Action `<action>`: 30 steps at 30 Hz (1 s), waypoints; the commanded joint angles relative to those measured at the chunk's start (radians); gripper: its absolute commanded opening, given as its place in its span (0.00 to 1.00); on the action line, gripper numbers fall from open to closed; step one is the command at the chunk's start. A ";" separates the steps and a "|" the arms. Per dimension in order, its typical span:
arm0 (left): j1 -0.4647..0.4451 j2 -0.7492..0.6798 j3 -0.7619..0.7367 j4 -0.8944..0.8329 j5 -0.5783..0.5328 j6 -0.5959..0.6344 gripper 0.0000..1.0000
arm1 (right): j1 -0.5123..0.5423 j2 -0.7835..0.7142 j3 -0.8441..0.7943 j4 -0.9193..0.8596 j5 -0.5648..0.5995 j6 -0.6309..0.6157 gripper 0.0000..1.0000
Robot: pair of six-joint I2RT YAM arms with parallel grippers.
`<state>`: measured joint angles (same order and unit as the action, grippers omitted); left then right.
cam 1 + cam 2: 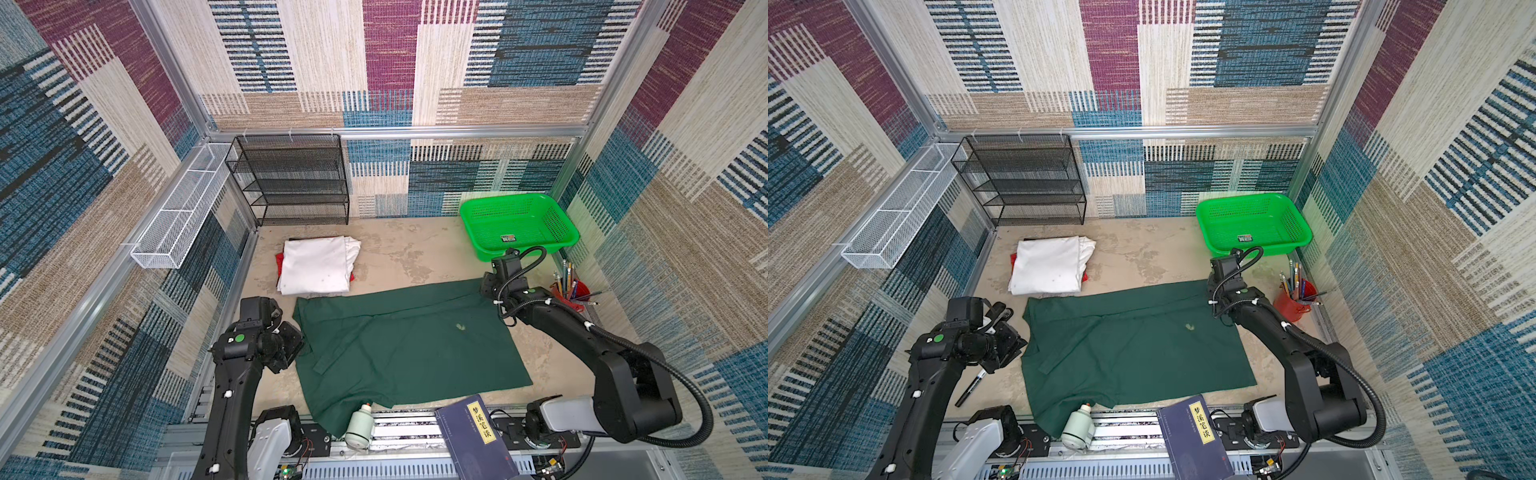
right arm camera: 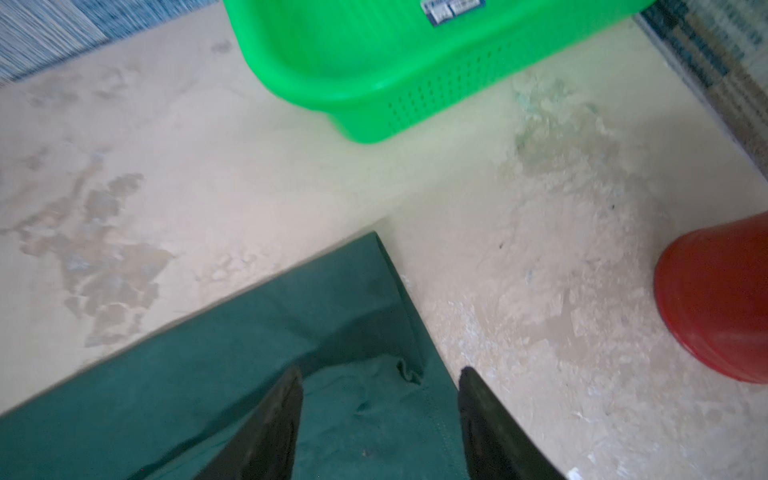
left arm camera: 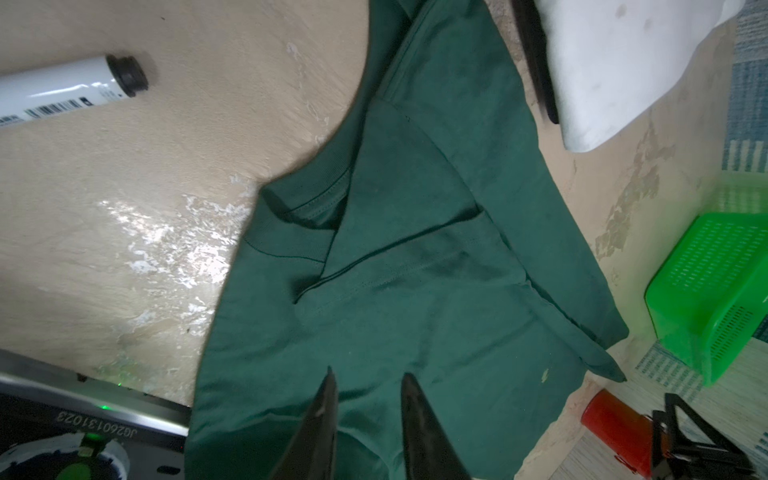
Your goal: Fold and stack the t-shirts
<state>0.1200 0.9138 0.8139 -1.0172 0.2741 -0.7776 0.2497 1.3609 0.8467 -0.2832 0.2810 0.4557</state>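
A large dark green t-shirt (image 1: pixel 407 345) (image 1: pixel 1133 349) lies spread and partly folded on the table, its front left corner draped over the front rail. At the back left a folded white t-shirt (image 1: pixel 316 266) (image 1: pixel 1050 266) rests on a red one (image 1: pixel 279 261), of which only edges show. My left gripper (image 3: pixel 370 374) (image 1: pixel 286 338) hovers at the green shirt's left edge near the collar, open, with cloth below but nothing between its fingers. My right gripper (image 2: pixel 382 370) (image 1: pixel 490 286) stands open over the shirt's far right corner (image 2: pixel 374 257).
A bright green basket (image 1: pixel 517 224) sits at the back right, and a red cup of pens (image 1: pixel 575 293) is beside the right arm. A white bottle (image 1: pixel 360 428) and a blue book (image 1: pixel 478 440) lie on the front rail. A marker (image 1: pixel 971 386) lies front left. A black wire rack (image 1: pixel 291 178) stands at the back.
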 commanded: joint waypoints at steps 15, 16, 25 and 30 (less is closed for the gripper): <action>-0.379 0.835 0.418 0.193 -0.040 0.292 0.47 | 0.031 0.165 0.155 -0.210 -0.178 0.045 0.68; -0.389 0.846 0.420 0.193 -0.049 0.295 0.48 | 0.031 0.156 0.153 -0.219 -0.175 0.046 0.69; -0.398 0.910 0.411 0.208 -0.105 0.294 0.51 | 0.031 0.121 0.114 -0.230 -0.196 0.067 0.72; -0.399 0.940 0.421 0.208 -0.088 0.297 0.51 | 0.030 0.118 0.112 -0.231 -0.197 0.067 0.72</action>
<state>-0.2779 1.8458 1.2224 -0.8036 0.1867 -0.4938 0.2802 1.4860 0.9581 -0.5198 0.0883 0.5110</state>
